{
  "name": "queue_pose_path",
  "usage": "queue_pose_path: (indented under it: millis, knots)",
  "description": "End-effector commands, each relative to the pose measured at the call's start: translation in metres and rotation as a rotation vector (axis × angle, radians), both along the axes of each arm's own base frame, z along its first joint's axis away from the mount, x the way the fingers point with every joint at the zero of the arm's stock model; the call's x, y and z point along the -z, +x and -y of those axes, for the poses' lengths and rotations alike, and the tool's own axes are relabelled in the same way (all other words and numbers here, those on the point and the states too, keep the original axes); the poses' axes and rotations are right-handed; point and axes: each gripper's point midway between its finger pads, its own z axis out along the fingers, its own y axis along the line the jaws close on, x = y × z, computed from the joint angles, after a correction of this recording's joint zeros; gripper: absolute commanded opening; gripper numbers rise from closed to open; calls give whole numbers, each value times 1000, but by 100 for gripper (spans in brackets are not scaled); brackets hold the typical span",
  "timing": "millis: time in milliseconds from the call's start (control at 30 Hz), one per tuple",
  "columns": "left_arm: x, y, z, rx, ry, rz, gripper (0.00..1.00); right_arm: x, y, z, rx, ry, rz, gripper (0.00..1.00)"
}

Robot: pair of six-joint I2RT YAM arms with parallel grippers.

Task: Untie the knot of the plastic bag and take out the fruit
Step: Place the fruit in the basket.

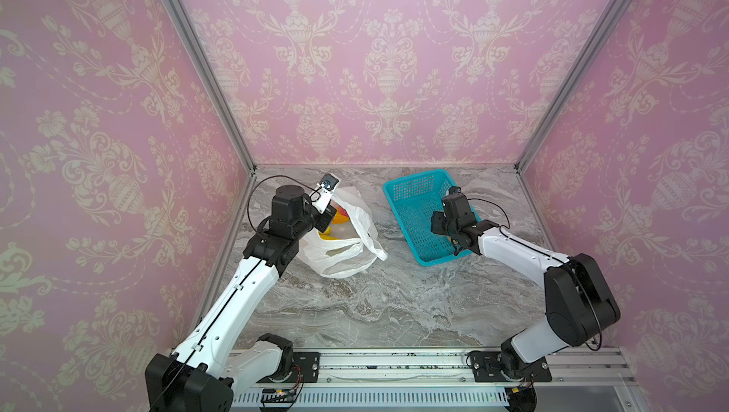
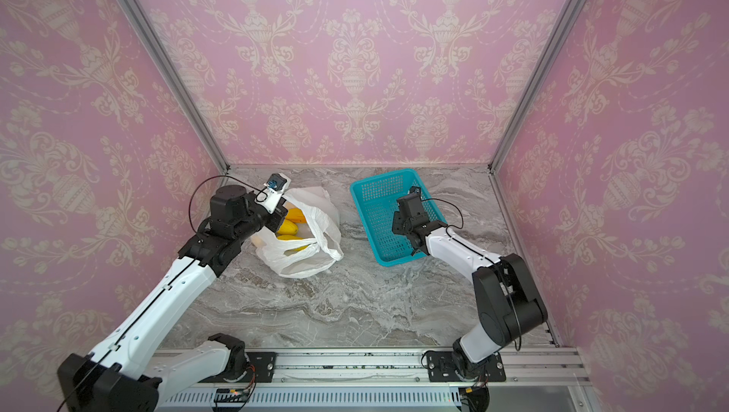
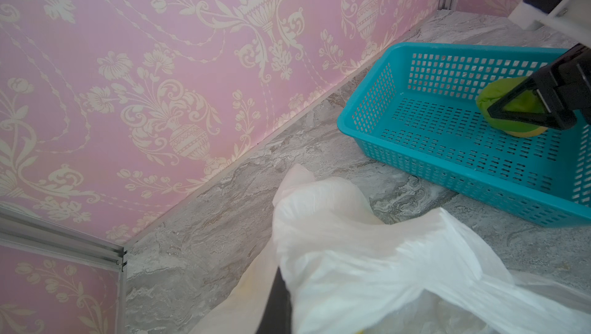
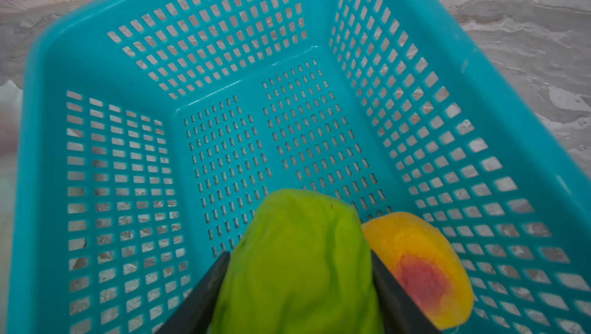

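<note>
Teal basket (image 1: 398, 189), far right on marble tabletop (image 1: 394, 303): contains 1 yellow-red fruit (image 4: 415, 262), toward its right wall. My R claw (image 4: 299, 271) is inside the basket, jaws approx. half open, clamped on a green fruit (image 4: 294, 220) just beside the yellow-red one. Plastic bag (image 2: 300, 264), far left, mouth open: contains yellow fruits (image 2: 288, 228). My L claw (image 1: 330, 221) is fully closed, pinching the bag's far rim.

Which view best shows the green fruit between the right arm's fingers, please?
The right wrist view: the green fruit fills the foreground, clamped between both fingers inside the basket. The left wrist view shows it small, partly behind a finger; in both top views the right arm mostly hides it.
</note>
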Motion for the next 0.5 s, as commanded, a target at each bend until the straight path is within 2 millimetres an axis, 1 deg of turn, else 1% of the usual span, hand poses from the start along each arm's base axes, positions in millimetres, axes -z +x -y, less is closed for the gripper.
queue_pose_path:
  millis: [0,67,133,200,267,333,467]
  knots:
    - [2,2,-1,-4,2,-10,0,6,7,2,-10,-26,-43,35]
    - [4,2,-1,-5,3,-13,0,13,9,1,-11,-27,-60,39]
    - [3,2,-1,-7,5,-12,0,17,12,0,-13,-25,-70,46]
    - [4,3,-2,-9,8,-14,0,20,13,-1,-20,-24,-79,58]
    - [5,3,-2,-9,8,-15,0,21,13,0,-18,-27,-82,66]
    - [4,3,-2,-10,8,-14,0,20,12,0,-19,-25,-77,71]
    - [5,3,-2,-8,10,-14,0,9,8,-1,-36,-3,-39,80]
